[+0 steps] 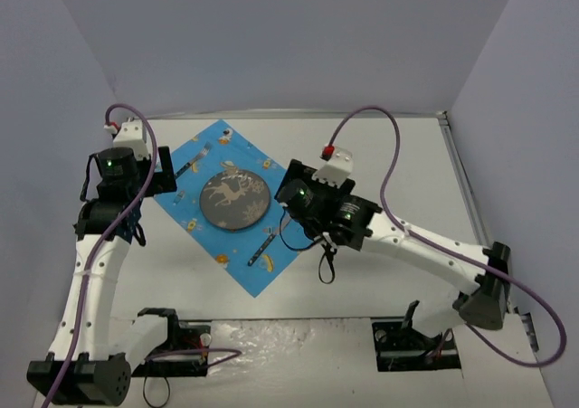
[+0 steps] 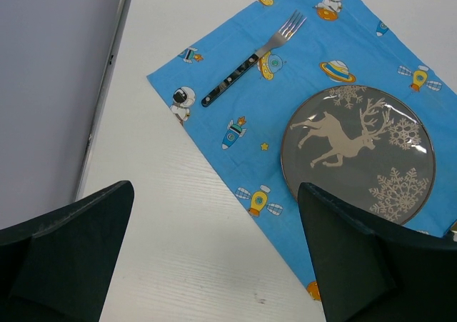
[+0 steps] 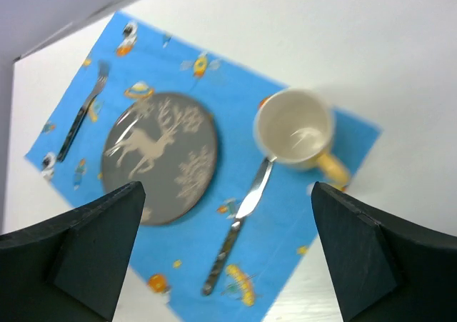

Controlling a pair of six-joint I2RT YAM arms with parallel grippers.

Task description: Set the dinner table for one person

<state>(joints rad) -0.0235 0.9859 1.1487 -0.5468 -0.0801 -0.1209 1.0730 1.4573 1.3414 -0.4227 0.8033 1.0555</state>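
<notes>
Beneath the spread, empty right gripper (image 3: pixel 227 193), the mug (image 3: pixel 294 128) looks rigid, smooth and breakable, probably best pinched at its rim or handle.

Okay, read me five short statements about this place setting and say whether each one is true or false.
1. The fork lies on the blue cloth. True.
2. The knife rests on top of the plate. False: it lies on the cloth beside the plate, on the mug's side.
3. The mug stands upright and looks empty. True.
4. The left end effector is gripping the fork. False: its fingers are spread apart with nothing between them, and the fork lies apart from it on the cloth.
5. The plate carries a deer and snowflake pattern. True.
</notes>
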